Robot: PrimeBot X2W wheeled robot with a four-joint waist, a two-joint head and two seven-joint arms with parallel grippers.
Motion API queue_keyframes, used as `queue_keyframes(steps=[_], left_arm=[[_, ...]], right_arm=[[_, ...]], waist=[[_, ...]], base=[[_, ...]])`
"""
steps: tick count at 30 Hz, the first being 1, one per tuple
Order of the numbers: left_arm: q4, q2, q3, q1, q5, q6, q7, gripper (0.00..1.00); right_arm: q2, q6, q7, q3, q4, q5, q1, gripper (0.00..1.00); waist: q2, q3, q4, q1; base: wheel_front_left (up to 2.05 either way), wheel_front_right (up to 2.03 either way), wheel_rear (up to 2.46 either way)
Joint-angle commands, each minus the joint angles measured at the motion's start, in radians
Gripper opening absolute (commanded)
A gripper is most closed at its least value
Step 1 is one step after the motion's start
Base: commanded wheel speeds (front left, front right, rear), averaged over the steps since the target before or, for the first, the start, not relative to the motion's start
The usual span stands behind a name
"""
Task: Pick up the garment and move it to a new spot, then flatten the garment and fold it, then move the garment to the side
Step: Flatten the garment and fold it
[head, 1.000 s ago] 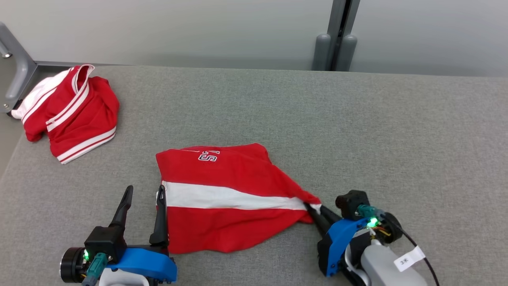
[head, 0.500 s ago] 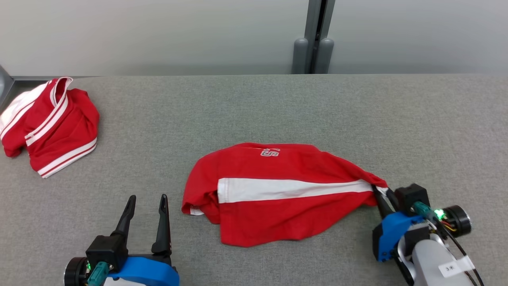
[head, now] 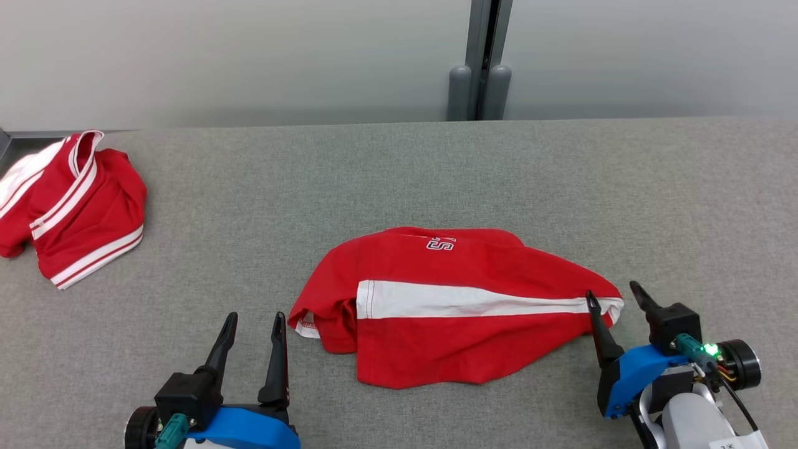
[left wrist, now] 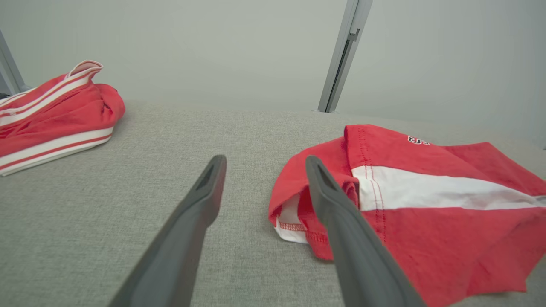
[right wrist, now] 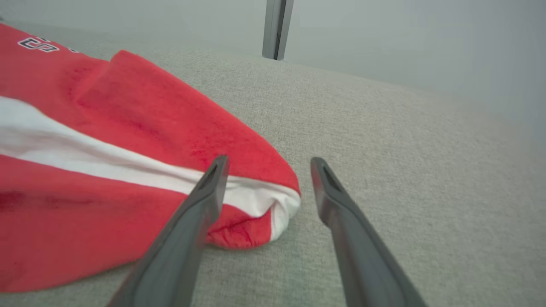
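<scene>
While L+R jaws gape wide, empty, garment (head: pixel 449 312) lies on grey table (head: pixel 561 174), pale wall (head: pixel 249 56) behind

Grey fabric-covered table (head: pixel 436 174), red garment (head: pixel 449 312) (white band) near the front, second red garment (head: pixel 75 206) — far left

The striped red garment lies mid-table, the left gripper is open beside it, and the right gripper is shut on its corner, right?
Not quite: the right gripper is open, fingers apart at the corner of the garment, as the right wrist view shows. The garment does lie mid-table, with the left gripper open beside it.
</scene>
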Motion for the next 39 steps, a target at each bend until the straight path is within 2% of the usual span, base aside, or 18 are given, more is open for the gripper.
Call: queue_keyframes(steps=[1,12,21,39], left_arm=[[-0.001,-0.004,-0.002,-0.005,-0.005,-0.006,-0.006,1.00],[0.017,-0.030,-0.004,0.017,-0.022,-0.031,-0.011,1.00],[0.031,-0.046,0.019,0.038,-0.022,-0.042,-0.013,1.00],[0.029,-0.064,0.054,0.048,0.011,-0.061,-0.014,1.00]], right_arm=[[-0.001,0.000,-0.007,0.002,-0.023,0.010,0.014,1.00],[0.000,0.000,-0.011,0.069,-0.170,0.130,0.086,1.00],[0.000,0.000,-0.010,0.112,-0.245,0.240,0.159,1.00],[0.000,0.000,-0.004,0.125,-0.272,0.271,0.176,1.00]], waist=[[0.0000,-0.008,-0.003,0.0000],[0.0000,-0.063,-0.019,0.0000],[0.0000,-0.091,-0.012,0.0000],[0.0000,-0.100,-0.005,0.0000]], base=[[0.00,0.00,0.00],[0.00,0.00,0.00],[0.00,0.00,0.00],[0.00,0.00,0.00]])
